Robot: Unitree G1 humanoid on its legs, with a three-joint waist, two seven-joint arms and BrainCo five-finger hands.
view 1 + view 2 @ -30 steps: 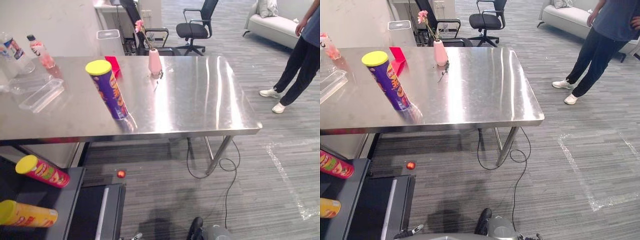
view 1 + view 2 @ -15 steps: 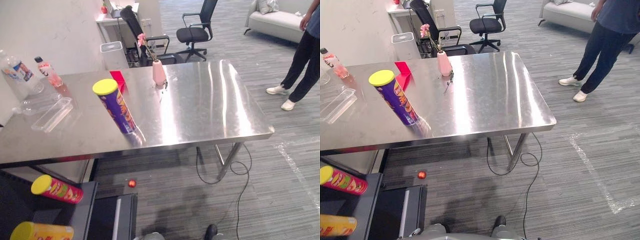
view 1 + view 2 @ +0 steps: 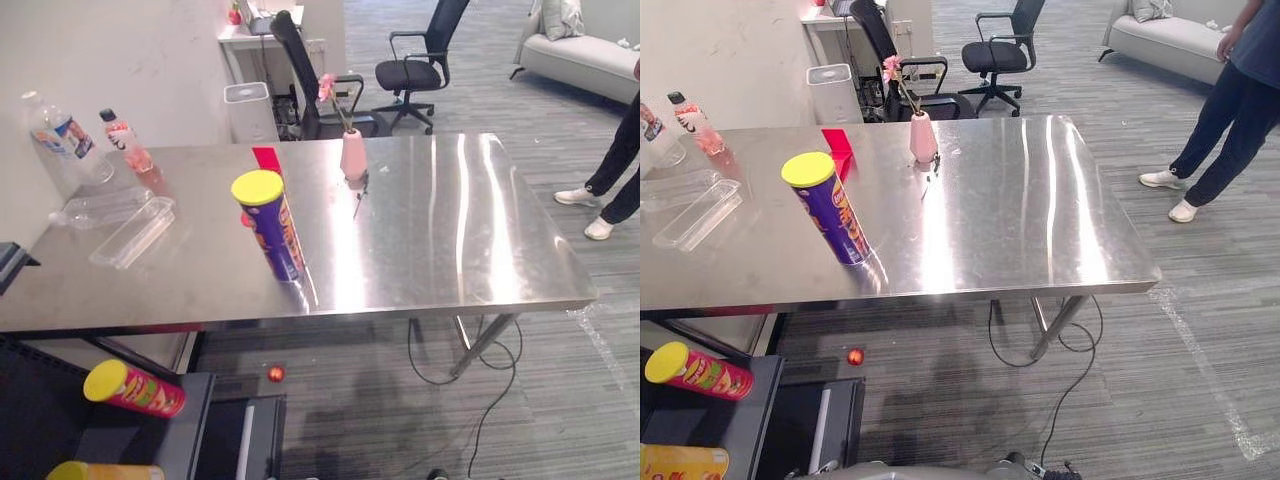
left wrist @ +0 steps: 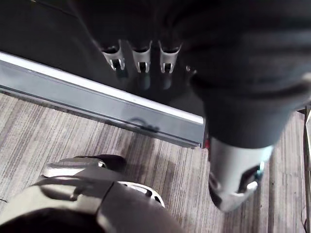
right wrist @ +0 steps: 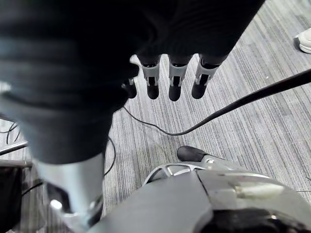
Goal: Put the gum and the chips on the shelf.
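Observation:
A purple chips can with a yellow lid stands upright near the front of the steel table. A flat red box lies just behind it; I cannot tell if this is the gum. The dark shelf sits low at the left, below the table edge, with a red chips can and a yellow one standing on it. My left hand hangs with straight fingers over a dark ledge, holding nothing. My right hand hangs over the carpet, fingers straight and empty.
A pink vase with a flower stands mid-table. Two bottles and a clear plastic tray are at the table's left end. A red ball lies on the floor. Office chairs stand behind; a person stands at the right.
The whole picture has shifted, so the camera has moved; the table now sits lower and further right in view. The can, box and vase keep their places on the table.

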